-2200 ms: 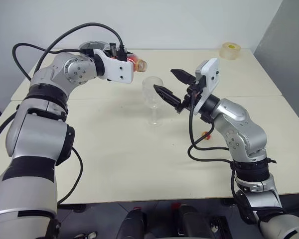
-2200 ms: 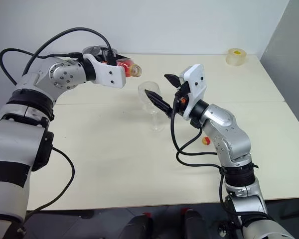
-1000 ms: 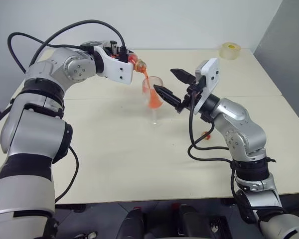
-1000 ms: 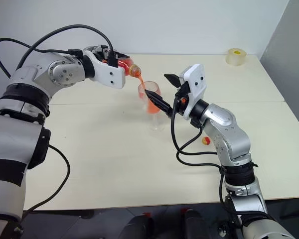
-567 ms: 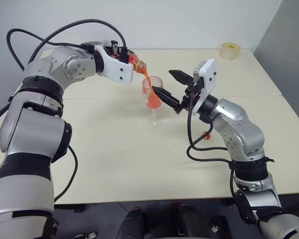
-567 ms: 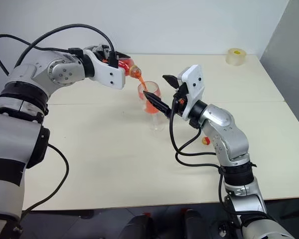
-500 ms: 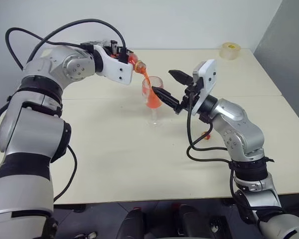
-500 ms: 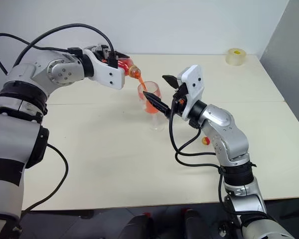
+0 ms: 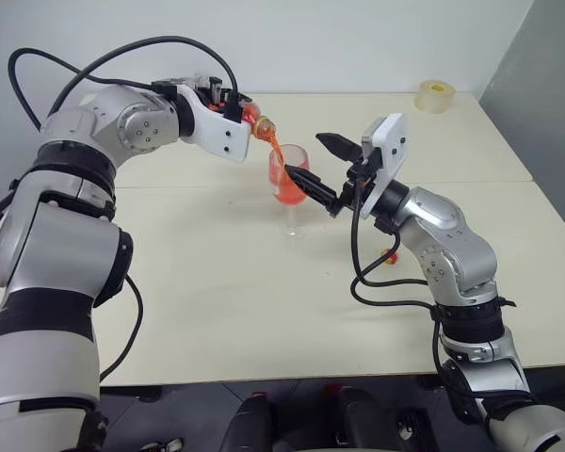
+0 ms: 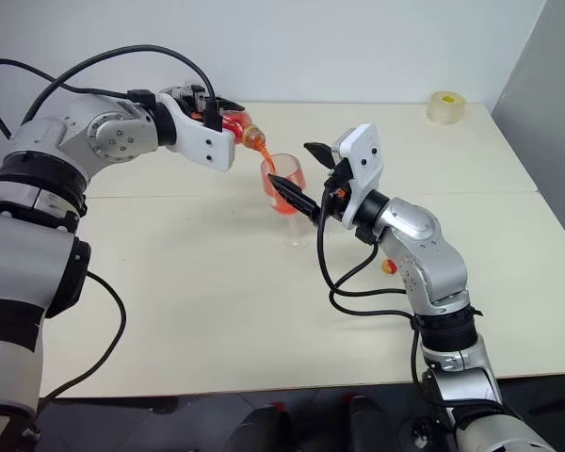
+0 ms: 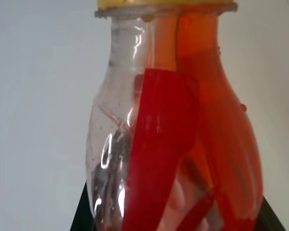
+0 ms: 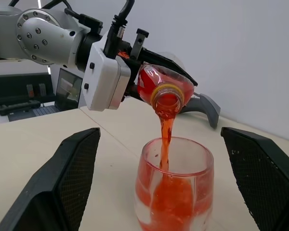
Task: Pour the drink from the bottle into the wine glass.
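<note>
Red-filled bottle tilted in left gripper

Even, bright, diffuse room light falls from overhead on the pale counter, which shows no hot spots. Shadows are soft and faint: a weak one lies at about 9 o'clock of the wine glass. The head views are sharp across the frame, with slight barrel bending toward the edges. In the left wrist view the bottle sits very close, soft in focus, with small white glints on its clear plastic and the drink glowing, backlit. The right wrist view is crisp on the stream; its near pincer fingers blur slightly.
</note>
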Robot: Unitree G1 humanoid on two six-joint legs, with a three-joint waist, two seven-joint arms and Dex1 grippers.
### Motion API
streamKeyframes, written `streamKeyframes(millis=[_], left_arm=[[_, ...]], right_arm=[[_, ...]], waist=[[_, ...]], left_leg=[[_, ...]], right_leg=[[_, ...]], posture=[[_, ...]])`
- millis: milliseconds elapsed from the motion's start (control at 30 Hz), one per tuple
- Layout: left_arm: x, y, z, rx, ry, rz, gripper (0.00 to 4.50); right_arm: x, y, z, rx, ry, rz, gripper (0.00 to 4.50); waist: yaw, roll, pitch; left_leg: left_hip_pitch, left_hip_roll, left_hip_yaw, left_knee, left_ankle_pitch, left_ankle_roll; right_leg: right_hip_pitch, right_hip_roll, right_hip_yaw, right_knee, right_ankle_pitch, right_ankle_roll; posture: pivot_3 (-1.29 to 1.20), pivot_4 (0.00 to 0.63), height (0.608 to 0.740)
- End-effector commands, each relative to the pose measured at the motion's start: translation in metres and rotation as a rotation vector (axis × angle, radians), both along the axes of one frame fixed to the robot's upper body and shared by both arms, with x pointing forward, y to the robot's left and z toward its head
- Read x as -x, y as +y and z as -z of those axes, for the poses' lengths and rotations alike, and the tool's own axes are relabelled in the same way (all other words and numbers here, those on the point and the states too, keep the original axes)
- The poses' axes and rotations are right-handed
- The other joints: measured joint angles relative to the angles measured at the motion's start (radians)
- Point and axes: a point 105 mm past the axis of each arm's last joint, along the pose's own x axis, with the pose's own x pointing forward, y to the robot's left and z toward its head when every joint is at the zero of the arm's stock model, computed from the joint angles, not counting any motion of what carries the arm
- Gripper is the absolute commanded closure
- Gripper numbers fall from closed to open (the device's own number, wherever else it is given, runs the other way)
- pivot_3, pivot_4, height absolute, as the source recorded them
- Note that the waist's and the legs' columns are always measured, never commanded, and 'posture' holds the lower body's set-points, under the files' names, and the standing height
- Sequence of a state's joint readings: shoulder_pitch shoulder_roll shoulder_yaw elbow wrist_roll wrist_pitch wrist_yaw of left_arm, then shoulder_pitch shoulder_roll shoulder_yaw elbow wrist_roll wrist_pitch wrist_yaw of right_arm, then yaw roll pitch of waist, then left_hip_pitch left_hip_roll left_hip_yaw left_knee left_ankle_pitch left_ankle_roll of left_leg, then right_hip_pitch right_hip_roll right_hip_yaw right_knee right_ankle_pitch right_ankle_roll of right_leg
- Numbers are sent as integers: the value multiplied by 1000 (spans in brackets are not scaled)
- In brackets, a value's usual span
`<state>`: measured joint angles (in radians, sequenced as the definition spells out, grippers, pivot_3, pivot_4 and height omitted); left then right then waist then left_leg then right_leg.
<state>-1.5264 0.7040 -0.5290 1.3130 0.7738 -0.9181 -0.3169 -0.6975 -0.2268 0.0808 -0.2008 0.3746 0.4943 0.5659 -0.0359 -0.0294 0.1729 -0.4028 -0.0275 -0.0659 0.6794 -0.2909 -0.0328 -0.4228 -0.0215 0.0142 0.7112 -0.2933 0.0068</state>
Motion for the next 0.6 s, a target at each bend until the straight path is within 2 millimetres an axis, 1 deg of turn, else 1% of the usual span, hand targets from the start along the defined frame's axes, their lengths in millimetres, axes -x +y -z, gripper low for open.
streamKeyframes(millis=[33,600], left_arm=[[3,2,-30,16,-85,-4,3187],[2,0,-32,-1,-100,-8,3187]], right_arm=[[6,1,-14,-14,-67,-13,195],[3,-2,-15,-16,-70,-1,195]], waist=[[0,0,0],[-3,0,0]], left_leg=[[0,0,0,0,0,0],[0,0,0,0,0,0]], right_leg=[[0,0,0,0,0,0],[0,0,0,0,0,0]], posture=[[0,150,740],[0,150,740]])
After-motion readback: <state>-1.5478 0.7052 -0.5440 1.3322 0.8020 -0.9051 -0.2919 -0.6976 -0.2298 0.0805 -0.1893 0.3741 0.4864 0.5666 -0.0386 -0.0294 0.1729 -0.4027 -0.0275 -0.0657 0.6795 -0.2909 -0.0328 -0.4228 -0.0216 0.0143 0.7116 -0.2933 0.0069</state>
